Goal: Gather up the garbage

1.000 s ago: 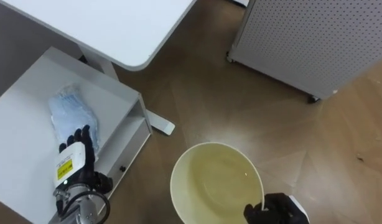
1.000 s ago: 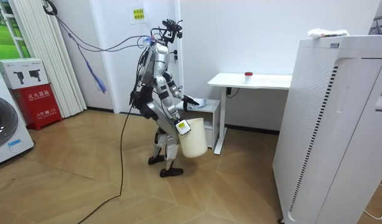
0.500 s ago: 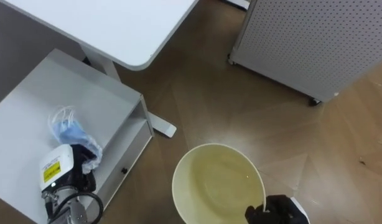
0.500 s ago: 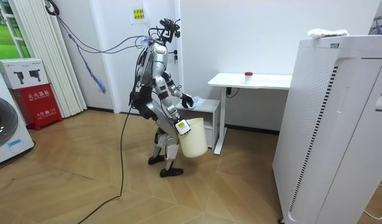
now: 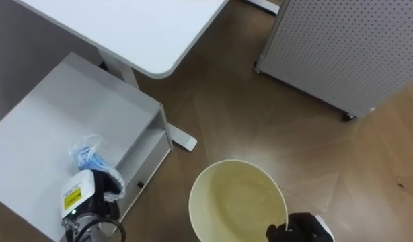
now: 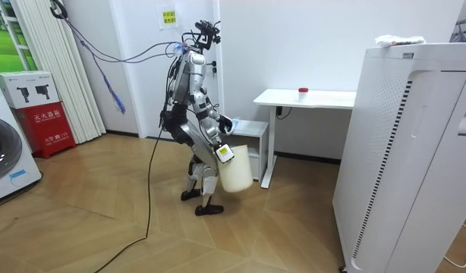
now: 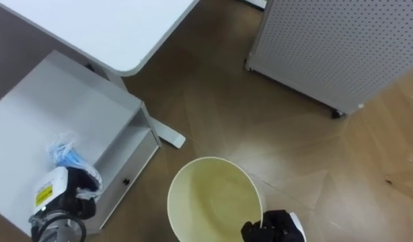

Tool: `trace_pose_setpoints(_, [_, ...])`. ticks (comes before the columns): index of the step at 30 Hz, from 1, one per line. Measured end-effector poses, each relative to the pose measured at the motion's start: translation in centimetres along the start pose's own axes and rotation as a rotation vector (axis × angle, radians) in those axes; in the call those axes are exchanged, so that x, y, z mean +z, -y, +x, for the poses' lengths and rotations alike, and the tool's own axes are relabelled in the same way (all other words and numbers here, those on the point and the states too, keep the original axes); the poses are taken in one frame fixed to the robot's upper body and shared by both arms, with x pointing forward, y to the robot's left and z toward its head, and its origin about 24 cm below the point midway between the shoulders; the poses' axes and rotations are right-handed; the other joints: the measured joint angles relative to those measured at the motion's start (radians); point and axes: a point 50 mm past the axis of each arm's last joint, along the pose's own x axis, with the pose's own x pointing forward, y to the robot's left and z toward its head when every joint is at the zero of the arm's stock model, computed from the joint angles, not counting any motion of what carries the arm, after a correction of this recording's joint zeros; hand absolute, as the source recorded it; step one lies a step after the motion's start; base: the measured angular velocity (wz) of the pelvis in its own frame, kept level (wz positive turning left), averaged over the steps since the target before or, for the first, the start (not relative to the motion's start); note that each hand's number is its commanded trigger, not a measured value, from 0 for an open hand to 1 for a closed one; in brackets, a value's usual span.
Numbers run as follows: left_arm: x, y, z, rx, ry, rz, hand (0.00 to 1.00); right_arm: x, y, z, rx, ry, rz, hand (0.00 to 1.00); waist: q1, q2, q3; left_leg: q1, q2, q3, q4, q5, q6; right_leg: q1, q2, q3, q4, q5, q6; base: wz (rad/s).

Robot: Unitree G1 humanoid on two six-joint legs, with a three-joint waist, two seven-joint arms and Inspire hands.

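The garbage is a crumpled blue-and-white wad (image 5: 86,156) (image 7: 61,155) lying on a low white cabinet (image 5: 52,114). My left hand (image 5: 99,188) (image 7: 75,185) is shut on its near end, fingers curled into the wad. At the bottom of the eye views my right hand (image 5: 302,227) (image 7: 274,230) grips the rim of a pale yellow bucket (image 5: 195,195) (image 7: 173,191), which is held over the wooden floor with nothing inside. In the room view I stand slightly bent at the cabinet beside a white desk, the bucket (image 6: 236,171) in front of my legs.
The white desk (image 5: 126,27) overhangs the cabinet's far side, its foot (image 5: 183,140) on the floor. A perforated white unit on casters (image 5: 341,47) stands at upper right. The cabinet has a drawer (image 5: 149,158) facing the bucket. A tall white appliance (image 6: 407,152) fills the room view's right.
My left hand's fingers went from stretched over the blue wad to curled shut on it, bunching it and drawing it toward the cabinet's near edge. The bucket and right hand held still.
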Motion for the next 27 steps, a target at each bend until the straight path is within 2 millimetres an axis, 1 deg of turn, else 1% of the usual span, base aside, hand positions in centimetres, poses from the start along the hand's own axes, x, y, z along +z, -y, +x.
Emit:
trace_pose_setpoints(1, [0.2, 0.4, -0.4, -0.007, 0.014, -0.036, 1.00, -0.1, -0.2, 0.0, 0.011, 0.004, -0.003, 1.00, 0.000, 0.000, -0.0019, 0.007, -0.005, 0.001, -0.023, 0.010, -0.001, 0.006, -0.003, -0.002, -0.015, 0.003, 0.001, 0.14])
trace_pose_setpoints(2, [0.3, 0.6, -0.6, -0.011, 0.020, -0.053, 1.00, -0.1, -0.3, 0.0, 0.018, 0.005, -0.001, 1.00, 0.002, 0.001, -0.0022, 0.011, -0.004, 0.003, -0.031, 0.012, -0.001, 0.010, -0.002, -0.004, -0.023, 0.005, 0.001, 0.09])
trace_pose_setpoints(4, [1.1, 2.2, -1.9, -0.070, 0.051, -0.103, 1.00, -0.5, -0.6, -0.2, 0.031, 0.001, -0.002, 1.00, 0.025, 0.000, -0.0071, 0.040, -0.006, 0.006, -0.061, 0.018, -0.003, 0.035, -0.002, -0.008, -0.046, 0.007, 0.002, 0.00])
trace_pose_setpoints(5, [1.3, 2.6, -2.3, -0.091, 0.058, -0.116, 1.00, -0.7, -0.6, -0.3, 0.035, -0.001, -0.004, 1.00, 0.030, 0.000, -0.0088, 0.047, -0.006, 0.008, -0.066, 0.018, -0.003, 0.041, -0.002, -0.008, -0.048, 0.007, 0.002, 0.00])
trace_pose_setpoints(6, [1.6, 3.5, -3.1, -0.133, 0.069, -0.144, 1.00, -1.1, -0.8, -0.5, 0.044, -0.006, -0.009, 1.00, 0.037, -0.001, -0.0166, 0.059, -0.006, 0.012, -0.077, 0.018, -0.003, 0.051, -0.002, -0.009, -0.051, 0.006, 0.003, -0.03])
trace_pose_setpoints(7, [2.2, 4.5, -4.0, -0.180, 0.089, -0.165, 1.00, -1.4, -1.0, -0.6, 0.057, -0.011, -0.012, 1.00, 0.045, -0.003, -0.0210, 0.073, -0.009, 0.014, -0.091, 0.023, -0.003, 0.063, -0.002, -0.009, -0.062, 0.007, 0.004, 0.00])
trace_pose_setpoints(8, [2.4, 4.9, -4.4, -0.202, 0.099, -0.175, 1.00, -1.6, -1.1, -0.7, 0.064, -0.015, -0.017, 1.00, 0.047, -0.005, -0.0230, 0.080, -0.012, 0.014, -0.098, 0.026, -0.003, 0.069, -0.004, -0.009, -0.066, 0.007, 0.005, 0.04])
trace_pose_setpoints(9, [2.8, 5.6, -5.2, -0.252, 0.120, -0.189, 1.00, -1.9, -1.4, -0.9, 0.078, -0.021, -0.025, 1.00, 0.047, -0.006, -0.0270, 0.094, -0.019, 0.013, -0.112, 0.031, -0.003, 0.082, -0.008, -0.010, -0.072, 0.007, 0.007, 0.12])
trace_pose_setpoints(10, [3.2, 6.4, -6.0, -0.311, 0.151, -0.184, 1.00, -2.2, -1.6, -1.0, 0.089, -0.027, -0.036, 1.00, 0.047, -0.006, -0.0331, 0.106, -0.024, 0.014, -0.129, 0.036, 0.000, 0.091, -0.015, -0.015, -0.080, 0.007, 0.009, 0.14])
trace_pose_setpoints(11, [3.5, 6.8, -6.4, -0.341, 0.172, -0.177, 1.00, -2.4, -1.7, -1.1, 0.097, -0.031, -0.041, 1.00, 0.047, -0.008, -0.0344, 0.112, -0.028, 0.014, -0.137, 0.040, 0.001, 0.095, -0.019, -0.016, -0.081, 0.007, 0.010, 0.09])
trace_pose_setpoints(13, [3.8, 8.0, -7.9, -0.454, 0.223, -0.172, 1.00, -2.9, -2.2, -1.4, 0.130, -0.040, -0.044, 1.00, 0.050, -0.018, -0.0429, 0.136, -0.040, 0.019, -0.158, 0.048, 0.005, 0.109, -0.026, -0.009, -0.095, 0.007, 0.016, 0.02])
trace_pose_setpoints(16, [3.5, 9.0, -9.3, -0.563, 0.224, -0.170, 1.00, -3.3, -2.7, -1.6, 0.155, -0.050, -0.036, 1.00, 0.052, -0.027, -0.0469, 0.153, -0.041, 0.030, -0.171, 0.051, 0.007, 0.121, -0.028, -0.005, -0.100, 0.009, 0.019, -0.04])
trace_pose_setpoints(19, [2.8, 9.7, -10.3, -0.656, 0.216, -0.154, 1.00, -3.5, -2.9, -1.6, 0.170, -0.060, -0.033, 1.00, 0.053, -0.028, -0.0467, 0.169, -0.038, 0.038, -0.175, 0.051, 0.008, 0.137, -0.022, 0.003, -0.111, 0.016, 0.023, -0.10])
trace_pose_setpoints(21, [2.5, 10.0, -10.7, -0.703, 0.211, -0.146, 0.99, -3.6, -2.8, -1.7, 0.180, -0.064, -0.032, 1.00, 0.052, -0.028, -0.0464, 0.172, -0.038, 0.040, -0.178, 0.052, 0.009, 0.139, -0.021, 0.006, -0.116, 0.022, 0.024, -0.05])
trace_pose_setpoints(22, [2.3, 10.1, -10.9, -0.733, 0.209, -0.143, 0.87, -3.7, -2.8, -1.7, 0.190, -0.067, -0.036, 1.00, 0.052, -0.028, -0.0463, 0.171, -0.037, 0.042, -0.178, 0.052, 0.010, 0.139, -0.020, 0.007, -0.118, 0.024, 0.024, -0.04])
trace_pose_setpoints(23, [2.3, 10.2, -11.0, -0.747, 0.209, -0.141, 0.60, -3.8, -2.8, -1.7, 0.196, -0.069, -0.037, 1.00, 0.052, -0.028, -0.0463, 0.171, -0.037, 0.042, -0.178, 0.052, 0.010, 0.139, -0.019, 0.007, -0.119, 0.025, 0.024, -0.03])
trace_pose_setpoints(24, [2.2, 10.4, -11.2, -0.773, 0.210, -0.138, 0.54, -3.9, -2.9, -1.8, 0.205, -0.072, -0.037, 1.00, 0.052, -0.028, -0.0463, 0.171, -0.037, 0.042, -0.178, 0.052, 0.010, 0.140, -0.019, 0.007, -0.121, 0.027, 0.024, 0.00])
trace_pose_setpoints(25, [2.3, 10.5, -11.4, -0.794, 0.215, -0.134, 0.02, -4.0, -2.9, -1.8, 0.214, -0.075, -0.039, 1.00, 0.052, -0.028, -0.0463, 0.169, -0.035, 0.042, -0.178, 0.052, 0.010, 0.140, -0.017, 0.006, -0.125, 0.029, 0.025, 0.00])
trace_pose_setpoints(26, [2.3, 10.6, -11.5, -0.804, 0.217, -0.133, 0.00, -4.0, -3.0, -1.9, 0.220, -0.075, -0.040, 1.00, 0.053, -0.028, -0.0463, 0.167, -0.034, 0.042, -0.179, 0.053, 0.010, 0.140, -0.016, 0.005, -0.130, 0.032, 0.024, 0.00])
trace_pose_setpoints(27, [2.4, 10.7, -11.6, -0.820, 0.221, -0.130, 0.00, -4.0, -3.0, -1.9, 0.232, -0.075, -0.044, 1.00, 0.051, -0.028, -0.0464, 0.163, -0.033, 0.042, -0.180, 0.053, 0.011, 0.136, -0.015, 0.004, -0.133, 0.034, 0.025, 0.00])
